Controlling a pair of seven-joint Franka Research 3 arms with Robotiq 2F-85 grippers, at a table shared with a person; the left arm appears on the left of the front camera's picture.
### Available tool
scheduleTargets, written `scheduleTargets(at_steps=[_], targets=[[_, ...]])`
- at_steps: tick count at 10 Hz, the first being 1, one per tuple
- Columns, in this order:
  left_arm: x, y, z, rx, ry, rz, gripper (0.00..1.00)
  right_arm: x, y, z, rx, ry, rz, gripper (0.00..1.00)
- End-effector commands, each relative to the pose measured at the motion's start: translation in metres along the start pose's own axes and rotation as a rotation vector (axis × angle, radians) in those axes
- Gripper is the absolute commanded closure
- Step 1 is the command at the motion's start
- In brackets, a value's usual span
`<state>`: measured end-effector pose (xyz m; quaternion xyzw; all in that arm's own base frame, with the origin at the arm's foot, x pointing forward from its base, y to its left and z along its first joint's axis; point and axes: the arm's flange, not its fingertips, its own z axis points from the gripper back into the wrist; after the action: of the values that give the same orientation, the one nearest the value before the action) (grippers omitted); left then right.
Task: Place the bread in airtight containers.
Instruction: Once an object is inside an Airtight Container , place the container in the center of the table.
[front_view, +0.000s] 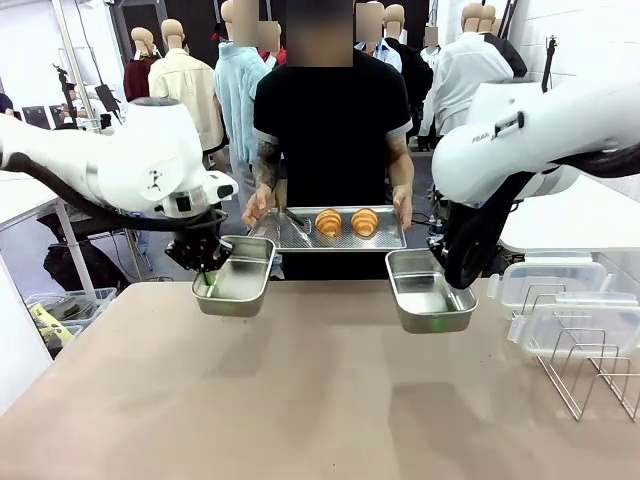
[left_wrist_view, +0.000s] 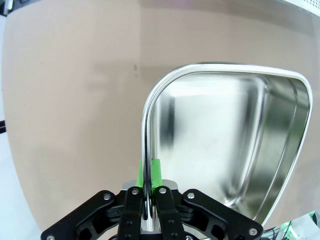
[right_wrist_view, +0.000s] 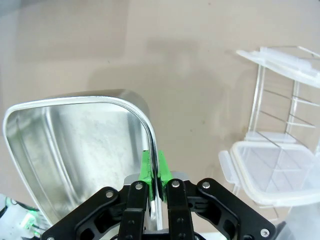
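Two rolls side by side on the tray held by the person, beyond the table's far edge; none in a pan yet. Left pan pinched by one rim in the left gripper, right pan likewise in the right gripper; both empty, lifted. Looks risky: so thin an edge grip, likely to twist or slip under a dropped roll's weight.
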<state>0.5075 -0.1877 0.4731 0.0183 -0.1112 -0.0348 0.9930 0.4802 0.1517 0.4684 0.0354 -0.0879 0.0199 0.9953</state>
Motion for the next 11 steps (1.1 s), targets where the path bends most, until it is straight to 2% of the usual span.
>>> scheduleTargets(at_steps=[1,2,3,11], targets=[[0.0048,-0.0035,0.0045,0.022,0.016,0.037,1.00,-0.0053,-0.0041,-0.0014,0.001,0.023,-0.064,1.00],[0.0089,-0.0023,-0.0006,0.020,0.045,0.052,1.00,-0.0033,-0.0060,-0.0049,-0.004,0.026,-0.069,1.00],[0.0021,0.0023,0.0043,0.006,0.011,0.006,1.00,-0.0019,-0.0036,0.0042,-0.005,0.008,-0.017,1.00],[0.0021,0.0023,0.0043,0.006,0.011,0.006,1.00,-0.0019,-0.0036,0.0042,-0.005,0.008,-0.017,1.00]])
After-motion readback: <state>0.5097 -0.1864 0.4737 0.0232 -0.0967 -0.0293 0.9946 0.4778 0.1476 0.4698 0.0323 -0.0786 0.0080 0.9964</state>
